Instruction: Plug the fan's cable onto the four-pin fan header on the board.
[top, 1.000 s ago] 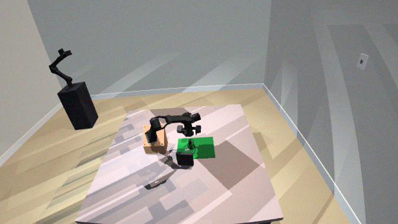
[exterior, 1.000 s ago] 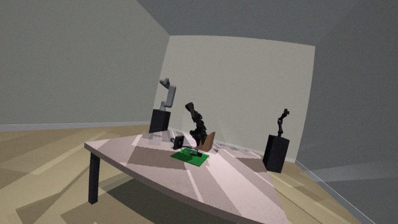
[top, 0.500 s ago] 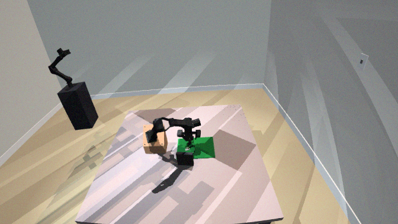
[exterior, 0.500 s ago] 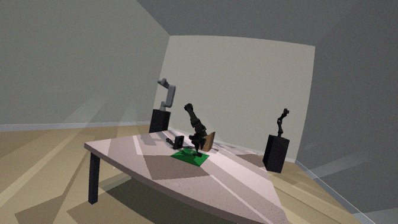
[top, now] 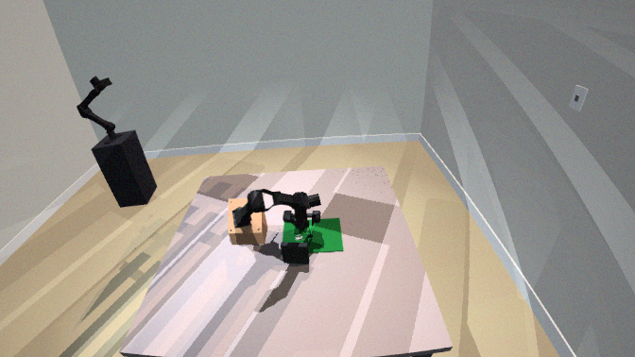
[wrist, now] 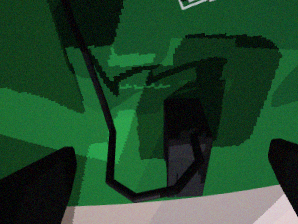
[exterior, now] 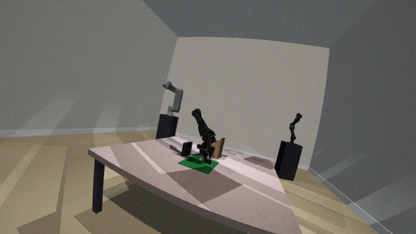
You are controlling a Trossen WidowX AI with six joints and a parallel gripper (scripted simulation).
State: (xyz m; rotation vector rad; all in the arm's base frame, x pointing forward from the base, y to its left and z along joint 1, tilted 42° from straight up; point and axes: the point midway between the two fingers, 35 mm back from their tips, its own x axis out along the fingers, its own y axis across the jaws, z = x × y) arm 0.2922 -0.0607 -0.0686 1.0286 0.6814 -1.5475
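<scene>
My gripper (top: 300,228) (exterior: 207,160) (wrist: 175,153) is open and points down over the green board (top: 334,232) (exterior: 209,169) (wrist: 30,116). The black plug (wrist: 186,167) shows between the widely parted fingers in the wrist view, near the board's edge, with neither finger touching it in that view. Its black cable (wrist: 110,155) loops beside it and runs to the top left. The white-outlined fan header (wrist: 194,6) is cut off by the top edge of the wrist view, apart from the plug. The fan (top: 295,253) (exterior: 186,148) is a black box beside the board.
The arm stands at a wooden block (top: 248,234) (exterior: 220,147) close to the board. The pale table (top: 378,302) (exterior: 124,161) carries broad shadows. Other arms on black pedestals (top: 125,170) (exterior: 289,161) stand away from the table.
</scene>
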